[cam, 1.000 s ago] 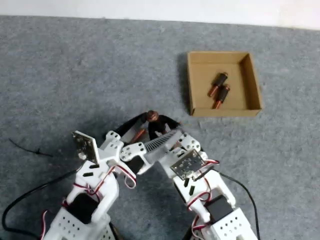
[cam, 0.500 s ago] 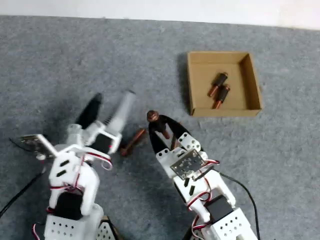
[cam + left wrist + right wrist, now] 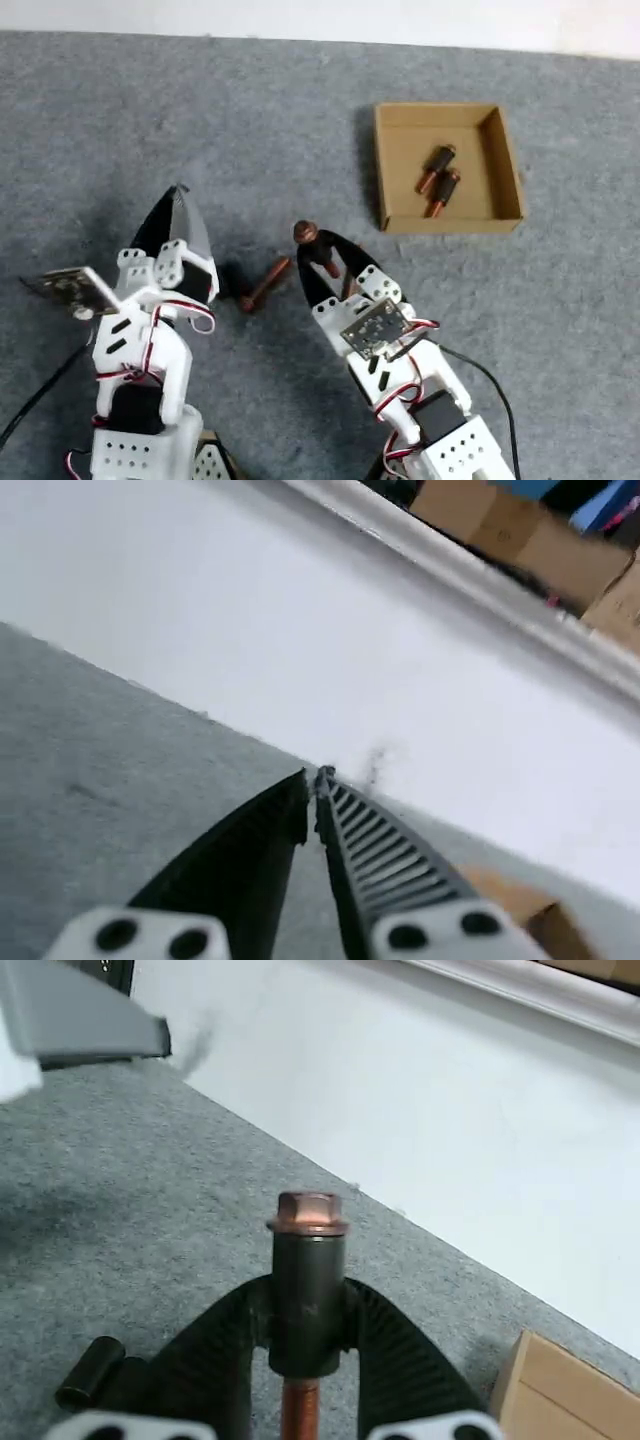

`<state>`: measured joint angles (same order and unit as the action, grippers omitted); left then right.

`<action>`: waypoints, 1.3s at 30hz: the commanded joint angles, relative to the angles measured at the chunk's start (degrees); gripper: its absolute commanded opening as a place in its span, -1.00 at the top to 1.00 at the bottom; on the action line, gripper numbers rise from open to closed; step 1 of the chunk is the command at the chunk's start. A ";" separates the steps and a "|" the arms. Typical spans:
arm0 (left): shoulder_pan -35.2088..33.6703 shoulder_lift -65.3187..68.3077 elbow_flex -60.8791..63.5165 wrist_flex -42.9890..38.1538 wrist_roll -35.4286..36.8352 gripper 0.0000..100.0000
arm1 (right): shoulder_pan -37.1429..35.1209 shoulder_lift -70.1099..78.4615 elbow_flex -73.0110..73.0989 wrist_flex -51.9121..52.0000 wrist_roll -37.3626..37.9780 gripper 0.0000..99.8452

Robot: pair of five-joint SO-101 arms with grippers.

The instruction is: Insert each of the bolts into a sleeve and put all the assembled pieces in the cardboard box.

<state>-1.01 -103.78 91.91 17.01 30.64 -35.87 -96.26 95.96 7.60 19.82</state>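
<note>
Already done: two assembled pieces (image 3: 436, 168) are seen lying side by side inside the cardboard box (image 3: 385, 170), in the upper right of the high view.
In hand: a third bolt (image 3: 309, 1211) is seated in a sleeve (image 3: 304, 1290). The sleeve is pinched between the fingers of the right gripper (image 3: 318, 252) near the centre of the frame, well apart from the box.
Left to do: this piece is judged to need carrying to the box. A loose bolt (image 3: 266, 283) is seen lying on the worktop (image 3: 150, 110) just left of the right gripper, and a loose sleeve (image 3: 90, 1384) lies near that gripper, not yet joined to it.
Left gripper (image 3: 178, 205): nothing is held and its fingers are pressed together. It is pointed toward the upper edge at the left of the frame, apart from the loose bolt.
Materials: the bolts are copper-coloured metal with hexagonal heads and smooth shanks. The sleeves are short, dark, matte tubes. The box is shallow, open-topped brown card. The worktop is covered by a grey, felt-like nap.
Fingers: on the left gripper one is dark and smooth and the other pale and ribbed; on the right both are dark and curved.
</note>
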 commanded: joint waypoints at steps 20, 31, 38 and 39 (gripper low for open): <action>6.90 -0.66 5.23 7.65 -37.19 0.98 | 14.20 14.46 -3.65 -5.32 -14.07 0.99; 6.90 -0.66 5.23 8.18 -37.19 0.98 | 25.63 62.99 -22.46 -27.47 -26.02 0.99; 6.90 -0.66 5.23 8.18 -37.19 0.98 | 32.75 80.92 -33.89 -34.33 -29.80 0.99; 6.99 -0.66 5.23 8.18 -37.19 0.98 | 32.84 82.77 -35.38 -34.33 -29.80 0.99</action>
<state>4.88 -103.78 96.04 26.51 -6.29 -4.48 -16.79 67.74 -24.04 -9.19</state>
